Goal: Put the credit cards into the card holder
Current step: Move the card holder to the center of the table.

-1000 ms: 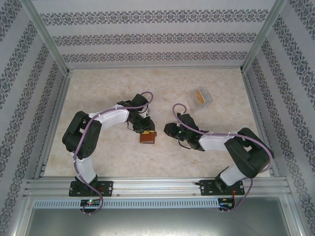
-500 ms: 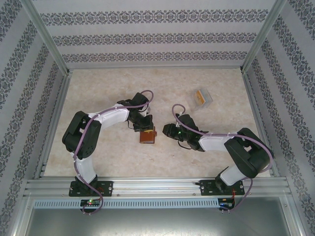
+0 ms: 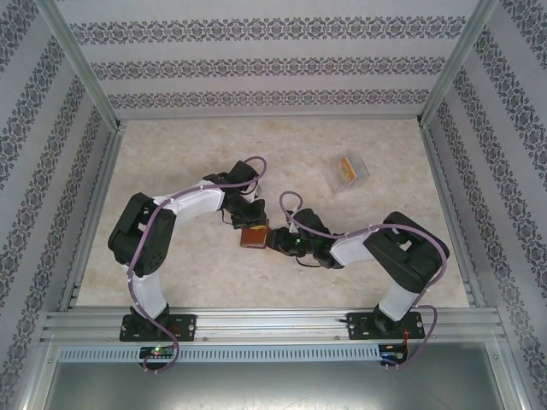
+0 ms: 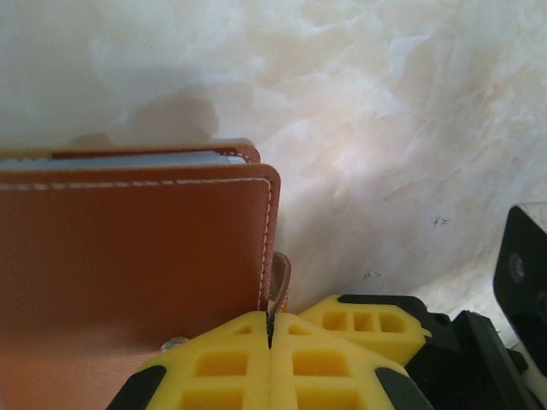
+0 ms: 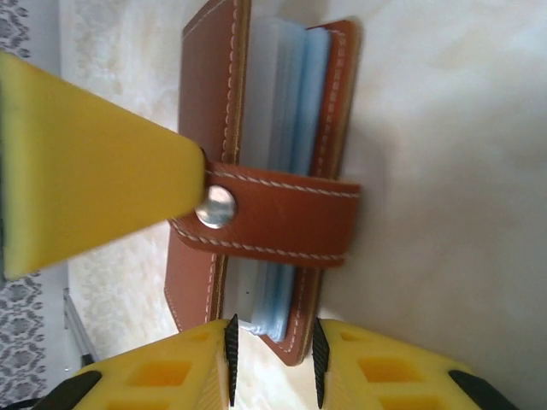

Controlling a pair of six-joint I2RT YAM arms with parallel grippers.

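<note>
The reddish-brown card holder (image 3: pixel 253 238) lies mid-table between both arms. In the left wrist view its leather cover (image 4: pixel 128 248) is on the left, and my left gripper (image 4: pixel 271 329) is shut on its strap loop. My right gripper (image 3: pixel 272 240) sits at the holder's right side. In the right wrist view the card holder (image 5: pixel 282 218) is edge-on, strap snapped over blue-grey sleeves. My right gripper (image 5: pixel 272 359) is open, its pads either side of the holder's near corner. An orange credit card (image 3: pixel 345 166) lies in a clear box.
The clear plastic box (image 3: pixel 349 171) sits at the back right, well away from both arms. Patterned walls and metal rails enclose the table (image 3: pixel 171 162). A yellow finger (image 5: pixel 94 162) of the left gripper reaches to the snap stud in the right wrist view.
The right arm has swung left up to the card holder, and its jaws have widened. The left gripper has closed on the strap. The holder has barely moved.
</note>
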